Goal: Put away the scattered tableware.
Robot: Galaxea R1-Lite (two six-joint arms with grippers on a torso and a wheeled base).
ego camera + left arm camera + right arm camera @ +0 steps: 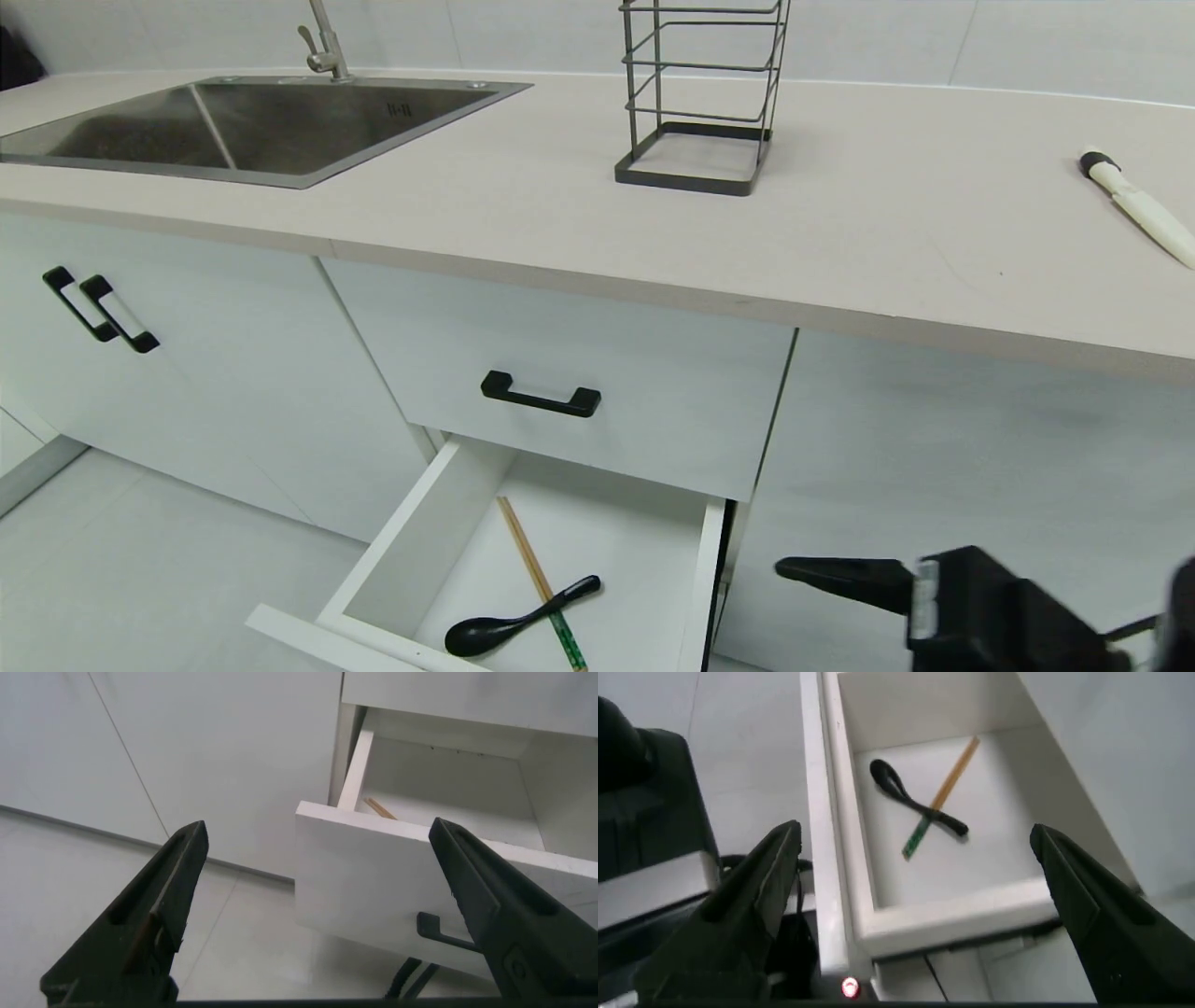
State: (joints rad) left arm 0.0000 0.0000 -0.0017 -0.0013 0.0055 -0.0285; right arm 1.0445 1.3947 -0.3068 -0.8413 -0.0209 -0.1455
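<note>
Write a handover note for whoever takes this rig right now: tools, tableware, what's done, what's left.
Left tool: open, empty, low in front of the pulled-out drawer.
Right tool: open, empty, to the right of the drawer.
Tableware: black spoon and chopsticks lie in the drawer, the spoon's handle crossing the chopsticks. A white object with a black end lies on the countertop, far right, apart from the empty wire rack.
Done: spoon and chopsticks stowed.
Left: the white object is still on the countertop, and the drawer is open.
</note>
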